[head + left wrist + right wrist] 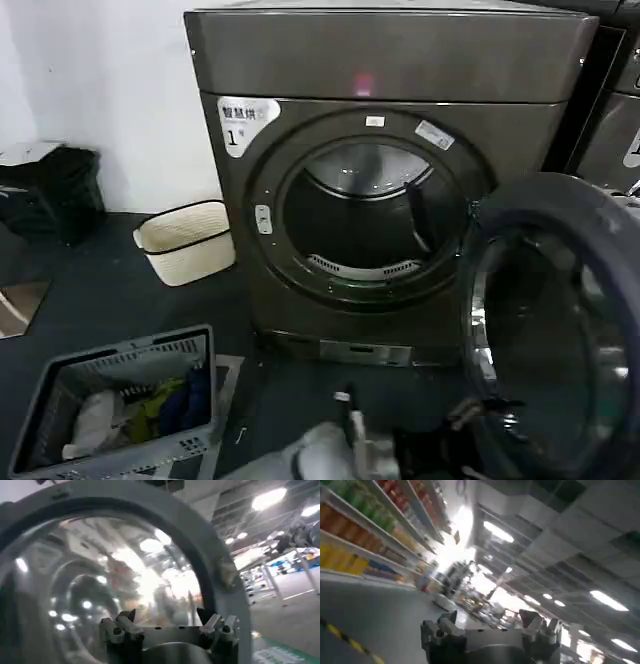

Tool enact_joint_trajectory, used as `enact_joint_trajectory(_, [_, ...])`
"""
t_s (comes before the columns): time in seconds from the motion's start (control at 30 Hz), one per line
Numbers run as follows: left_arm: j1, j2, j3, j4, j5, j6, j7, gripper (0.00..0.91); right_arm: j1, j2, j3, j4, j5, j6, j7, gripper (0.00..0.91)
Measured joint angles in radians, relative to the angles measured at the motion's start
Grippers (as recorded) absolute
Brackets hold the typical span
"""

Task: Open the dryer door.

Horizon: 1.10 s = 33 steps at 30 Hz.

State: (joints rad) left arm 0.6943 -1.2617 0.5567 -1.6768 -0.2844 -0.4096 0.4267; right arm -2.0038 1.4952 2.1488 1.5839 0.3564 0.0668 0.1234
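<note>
One door, already swung wide: the dryer door (555, 330) hangs open at the right of the dryer (390, 190), hinged on that side, its inner face turned toward the robot, its chrome ring and dark glass catching reflections. Round drum opening fully exposed, with a ribbed strip low inside the drum. Dryer is a dark grey-bronze box, white "1" sticker (243, 122) at the upper left corner of its front, small pink light (363, 82) on the top panel.

Key relation: the door lies directly ahead of the left end effector (167, 622), very close. In the left wrist view the door's curved rim and glass sit right past the fingertips (126, 625). Fingers spread apart, nothing between them, no contact visible. In the head view part of an arm shows at the bottom edge (345, 440), just beside the door's lower rim; hard to say there which arm it is. Left arm judged the nearer one.

Right end effector (490, 625) points up and away at ceiling lights and shelves (365, 535), fingers apart, holding nothing, idle.

Judgement: task looks essentially done; door stands roughly square to the dryer front or past it. Any remaining move would be a backing-off from the rim without knocking the door.

Floor clutter: white basket (185, 240) left of the dryer, grey crate (120, 405) with laundry nearer the robot, second machine (615, 110) at far right.
</note>
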Motion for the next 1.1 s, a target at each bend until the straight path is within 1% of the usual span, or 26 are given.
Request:
enact_joint_trajectory(0.4, [-0.038, -0.174, 0.114, 0.097, 0.086, 0.022, -0.023, 0.907, 0.001, 0.033, 0.005, 0.013, 0.003, -0.016, 0.012, 0.907])
enact_joint_trajectory(0.77, [-0.067, -0.346, 0.178, 0.249, 0.143, 0.020, -0.028, 0.907, 0.002, 0.063, -0.009, 0.039, -0.007, -0.013, 0.003, 0.907])
enact_joint_trajectory(1.1, [-0.068, -0.347, 0.184, 0.385, 0.197, 0.019, -0.037, 0.907, 0.004, 0.080, -0.013, 0.058, -0.015, -0.013, 0.003, 0.907])
